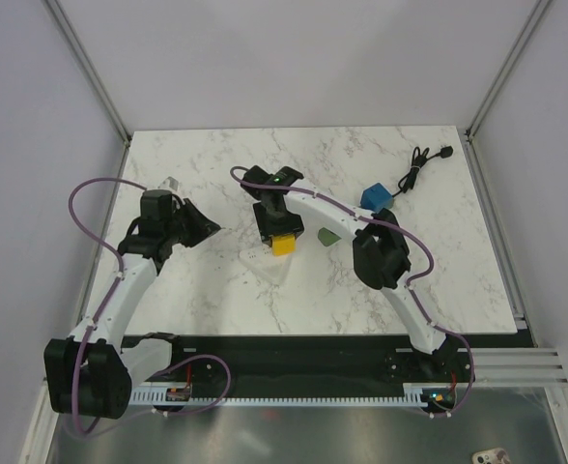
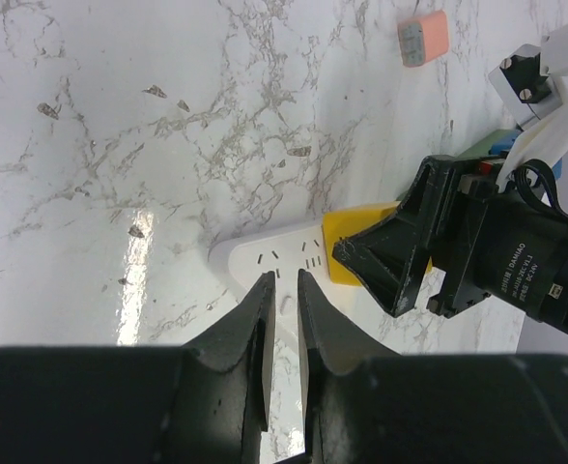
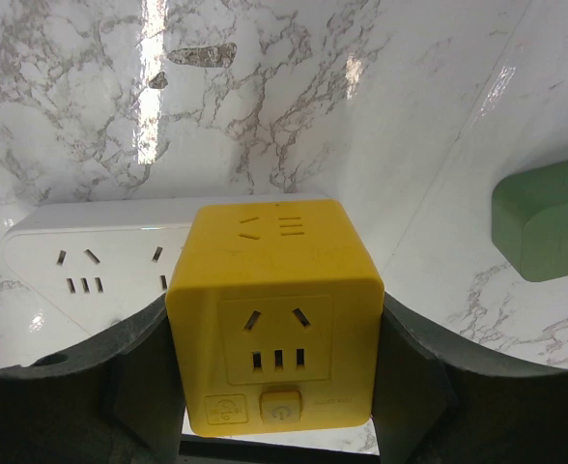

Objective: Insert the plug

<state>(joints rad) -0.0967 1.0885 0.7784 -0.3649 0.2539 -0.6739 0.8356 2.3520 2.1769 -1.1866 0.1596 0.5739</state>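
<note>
A yellow cube plug adapter (image 3: 274, 319) is clamped between the fingers of my right gripper (image 3: 274, 358). It sits over one end of a white power strip (image 3: 91, 256) lying flat on the marble. The cube's underside is hidden, so I cannot tell whether it is seated. In the top view the cube (image 1: 282, 245) is at the table's middle under the right gripper (image 1: 280, 232). My left gripper (image 2: 285, 285) has its jaws almost together with nothing between them. Its tips are well above the table, off to the left of the strip and the cube (image 2: 347, 237).
A green block (image 1: 328, 237) lies just right of the cube and shows in the right wrist view (image 3: 545, 227). A blue cube (image 1: 376, 198) and a black cable with plug (image 1: 417, 166) lie at the back right. An orange block (image 2: 423, 39) shows in the left wrist view.
</note>
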